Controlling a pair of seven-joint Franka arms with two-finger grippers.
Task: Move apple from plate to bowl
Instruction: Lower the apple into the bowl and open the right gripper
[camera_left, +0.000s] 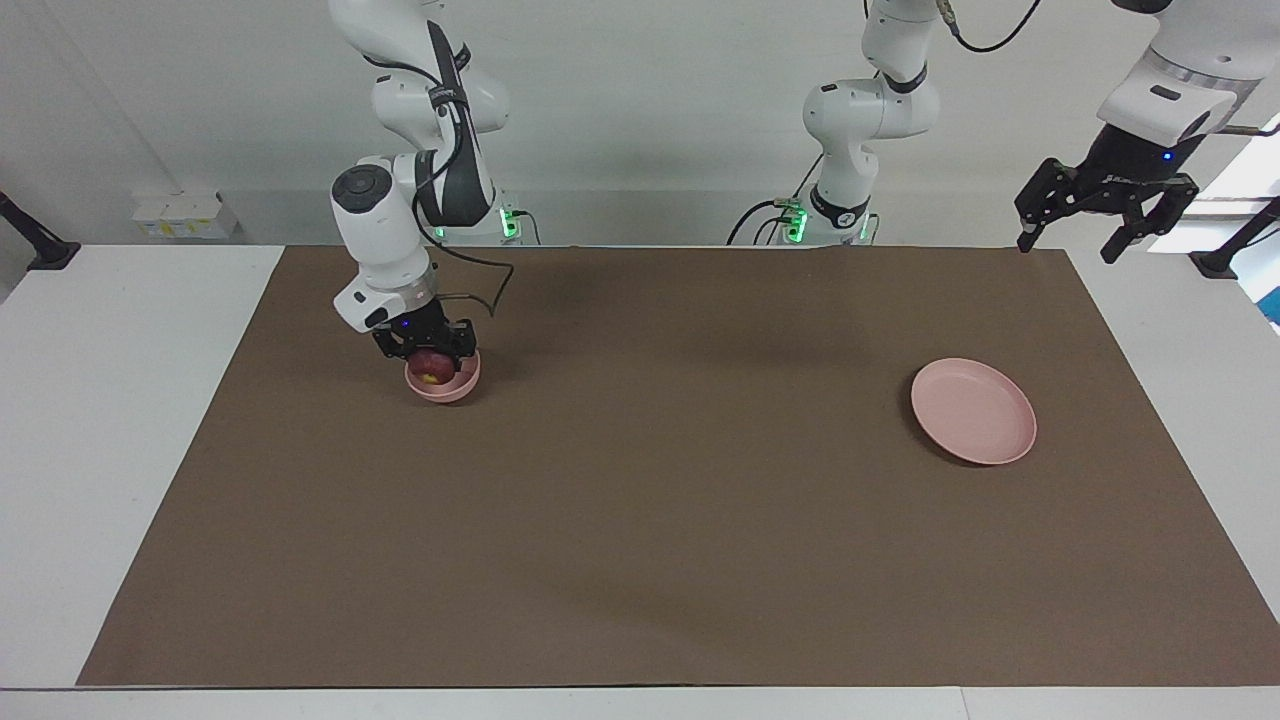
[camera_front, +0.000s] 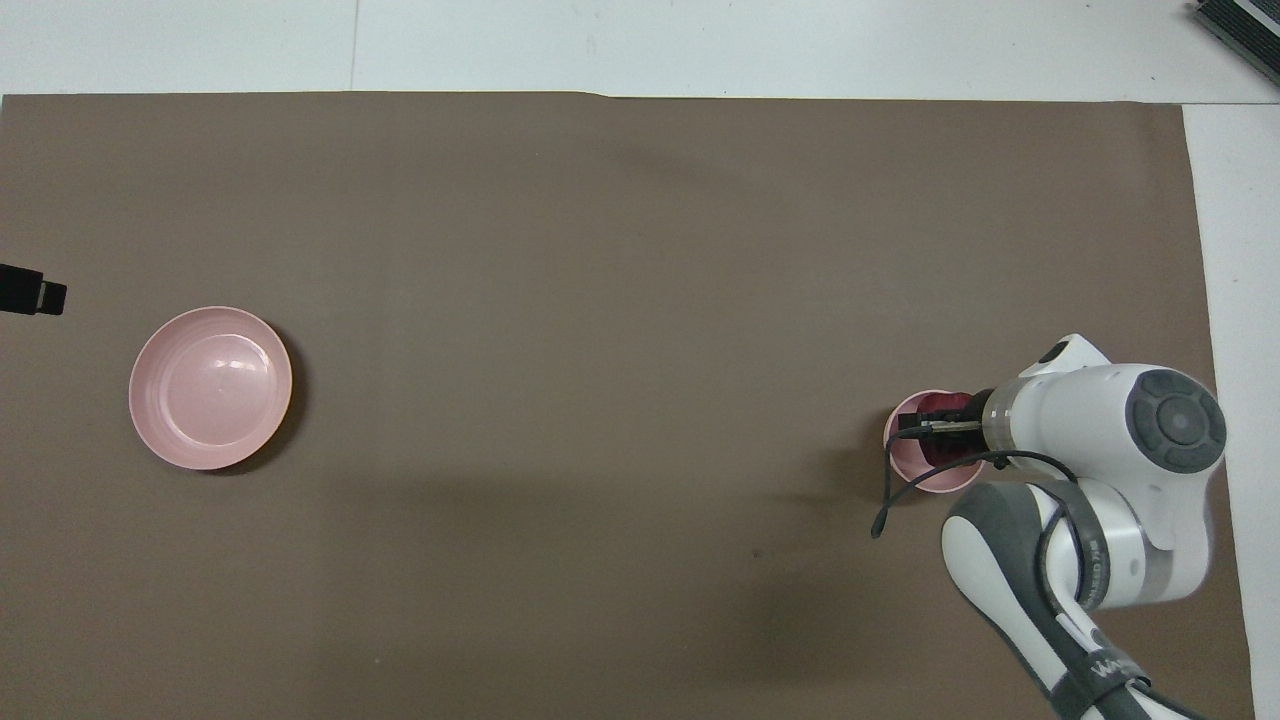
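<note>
The dark red apple (camera_left: 430, 365) is held at the rim of the small pink bowl (camera_left: 447, 387), toward the right arm's end of the table. My right gripper (camera_left: 428, 358) is down at the bowl's rim, fingers on either side of the apple and shut on it. In the overhead view the arm covers part of the bowl (camera_front: 912, 466); part of the apple (camera_front: 938, 406) and the right gripper (camera_front: 940, 435) show. The flat pink plate (camera_left: 973, 411) (camera_front: 210, 388) lies bare toward the left arm's end. My left gripper (camera_left: 1105, 215) (camera_front: 32, 291) waits open, raised above the mat's corner.
A brown mat (camera_left: 640, 500) covers the table top, with white table (camera_left: 110, 420) around it. Small white boxes (camera_left: 185, 213) stand at the table's back edge, at the right arm's end.
</note>
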